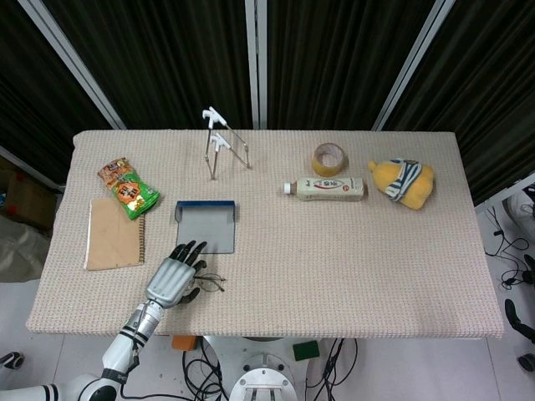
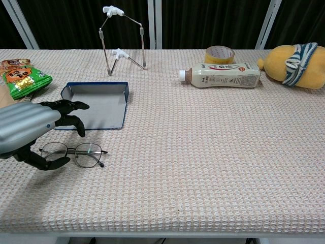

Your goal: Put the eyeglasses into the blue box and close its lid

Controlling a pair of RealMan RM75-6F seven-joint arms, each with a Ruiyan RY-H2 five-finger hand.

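Nearest the table's front edge, the left hand curls its spread fingers around the eyeglasses, not yet gripping. Next, I'd guess: pinch, lift into the open blue box just behind.

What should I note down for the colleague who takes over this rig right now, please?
Left hand: over the left end of the eyeglasses, fingers curled around that end; it is not yet holding them.
Right hand: not in view in either camera.
Eyeglasses: lying on the table, folded, just in front of the blue box.
Blue box: open and empty, near the left hand.
Done: nothing yet; the glasses are still outside the box.
Left: pick up the glasses, place them in the box, close its lid.
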